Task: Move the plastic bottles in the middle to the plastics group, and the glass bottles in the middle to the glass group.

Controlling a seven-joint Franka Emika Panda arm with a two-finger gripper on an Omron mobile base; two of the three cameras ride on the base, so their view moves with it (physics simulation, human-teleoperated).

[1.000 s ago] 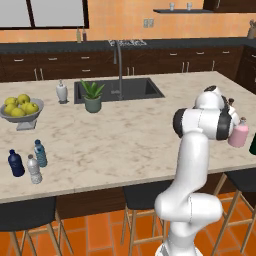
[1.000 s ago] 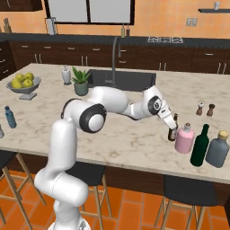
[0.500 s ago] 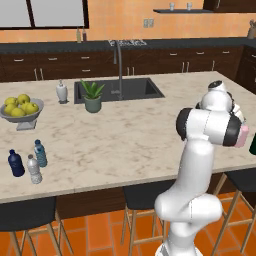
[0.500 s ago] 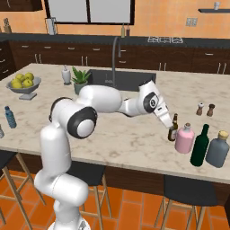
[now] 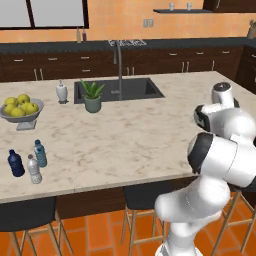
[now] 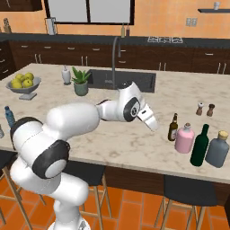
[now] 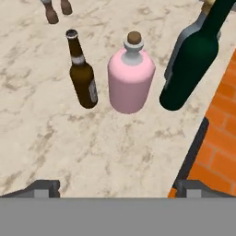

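Pincer (image 7: 117, 186) open, empty — facing pink bottle (image 7: 131, 78), brown bottle (image 7: 83, 73)

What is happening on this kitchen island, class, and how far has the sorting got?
A white robot arm reaches over the marble counter towards its right end, its jaws empty. The slim dark brown long-necked bottle and the squat pink bottle with a pale cap stand upright beside the dark green bottle. At the far left, the small teal-blue bottle stands with the dark navy-blue bottle and the small clear bottle.
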